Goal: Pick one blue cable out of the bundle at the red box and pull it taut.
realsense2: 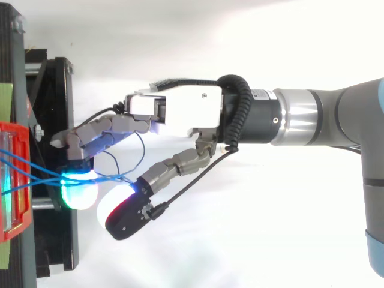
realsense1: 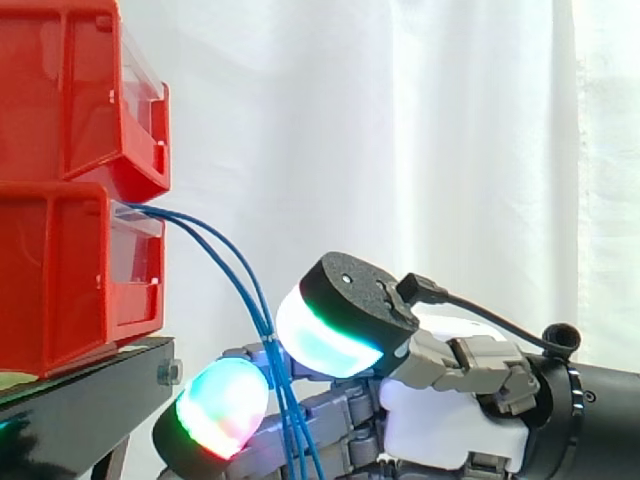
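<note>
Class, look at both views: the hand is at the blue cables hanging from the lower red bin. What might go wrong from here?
Several blue cables run close together past the hand, so it may take more than one. In the top view they cross and loop beside it, so a tangle could come along. A hard pull might shift the lower red bin, which carries an upper red bin.

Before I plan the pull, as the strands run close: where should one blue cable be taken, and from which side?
Probably take the blue cable high, outside the red box, where strands run apart; lower they bunch. Come from the hand side.
</note>
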Robot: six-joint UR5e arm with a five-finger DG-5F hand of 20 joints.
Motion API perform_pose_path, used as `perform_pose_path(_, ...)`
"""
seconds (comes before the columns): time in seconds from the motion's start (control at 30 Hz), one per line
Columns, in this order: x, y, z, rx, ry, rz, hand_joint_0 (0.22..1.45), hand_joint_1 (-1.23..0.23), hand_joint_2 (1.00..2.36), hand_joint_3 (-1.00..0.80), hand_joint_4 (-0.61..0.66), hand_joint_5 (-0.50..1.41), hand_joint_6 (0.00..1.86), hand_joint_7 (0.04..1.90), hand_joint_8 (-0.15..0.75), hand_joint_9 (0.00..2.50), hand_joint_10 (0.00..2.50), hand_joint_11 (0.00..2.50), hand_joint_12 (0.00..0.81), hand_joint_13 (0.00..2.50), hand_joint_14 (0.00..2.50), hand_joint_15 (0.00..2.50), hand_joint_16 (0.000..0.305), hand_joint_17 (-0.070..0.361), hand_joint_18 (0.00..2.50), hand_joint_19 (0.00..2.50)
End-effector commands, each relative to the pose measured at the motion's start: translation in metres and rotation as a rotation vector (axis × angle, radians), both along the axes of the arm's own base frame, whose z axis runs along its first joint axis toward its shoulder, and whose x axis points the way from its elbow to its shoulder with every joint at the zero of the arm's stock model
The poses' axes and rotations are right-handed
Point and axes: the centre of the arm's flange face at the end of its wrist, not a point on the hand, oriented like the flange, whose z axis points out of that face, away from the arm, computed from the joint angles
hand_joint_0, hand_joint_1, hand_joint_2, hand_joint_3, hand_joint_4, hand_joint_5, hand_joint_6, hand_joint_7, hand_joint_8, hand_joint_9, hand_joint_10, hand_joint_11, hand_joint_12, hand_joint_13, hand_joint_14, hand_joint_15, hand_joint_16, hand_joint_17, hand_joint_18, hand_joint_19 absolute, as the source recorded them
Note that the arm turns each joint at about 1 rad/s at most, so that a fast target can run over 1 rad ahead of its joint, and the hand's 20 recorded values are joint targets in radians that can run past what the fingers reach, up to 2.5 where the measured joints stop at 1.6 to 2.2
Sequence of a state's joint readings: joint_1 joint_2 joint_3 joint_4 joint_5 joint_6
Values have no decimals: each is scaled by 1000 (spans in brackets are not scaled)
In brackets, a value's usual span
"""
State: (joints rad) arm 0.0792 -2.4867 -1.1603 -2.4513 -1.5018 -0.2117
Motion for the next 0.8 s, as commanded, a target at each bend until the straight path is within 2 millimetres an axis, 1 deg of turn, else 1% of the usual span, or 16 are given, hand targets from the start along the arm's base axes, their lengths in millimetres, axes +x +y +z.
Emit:
perform_pose_path(0.0, 1, -2, 4, -2, -1, 5, 573, -637, 1000, -500, 272, -101, 501, 1179, 352, 658, 7, 288, 354, 351, 6, 157, 51, 114, 311, 292)
perform_pose_path(0.1, 0, -5, 10, -4, -4, 12, 574, -639, 1000, -500, 288, -104, 501, 1168, 352, 657, 7, 288, 354, 351, 5, 161, 51, 114, 312, 284)
perform_pose_path(0.13, -1, -8, 16, -8, -3, 15, 574, -640, 1000, -500, 297, -104, 501, 1152, 351, 657, 7, 293, 354, 351, 5, 157, 51, 114, 311, 291)
perform_pose_path(0.2, -2, -11, 16, -14, 9, 14, 573, -641, 1000, -500, 298, -105, 502, 1144, 351, 656, 7, 293, 354, 349, 6, 157, 51, 114, 311, 289)
perform_pose_path(0.33, -6, -25, 14, -33, 28, -4, 572, -641, 1000, -500, 299, -107, 502, 1130, 350, 652, 9, 295, 355, 351, 5, 161, 51, 114, 311, 287)
perform_pose_path(0.37, -6, -25, 14, -33, 28, -4, 572, -641, 1000, -500, 299, -107, 502, 1130, 351, 652, 7, 295, 355, 351, 5, 158, 51, 114, 311, 292)
perform_pose_path(0.47, -7, -35, 15, -72, 30, -28, 570, -641, 1000, -500, 307, -107, 502, 1128, 351, 652, 7, 292, 355, 352, 6, 158, 51, 114, 311, 290)
perform_pose_path(0.63, -9, -41, 14, -98, 33, -40, 568, -642, 1000, -500, 310, -107, 502, 1123, 352, 657, 7, 294, 355, 353, 5, 165, 51, 114, 314, 297)
perform_pose_path(0.77, -8, -41, 15, -101, 31, -37, 568, -641, 1000, -500, 303, -107, 502, 1120, 354, 657, 9, 299, 356, 356, 6, 161, 51, 115, 316, 289)
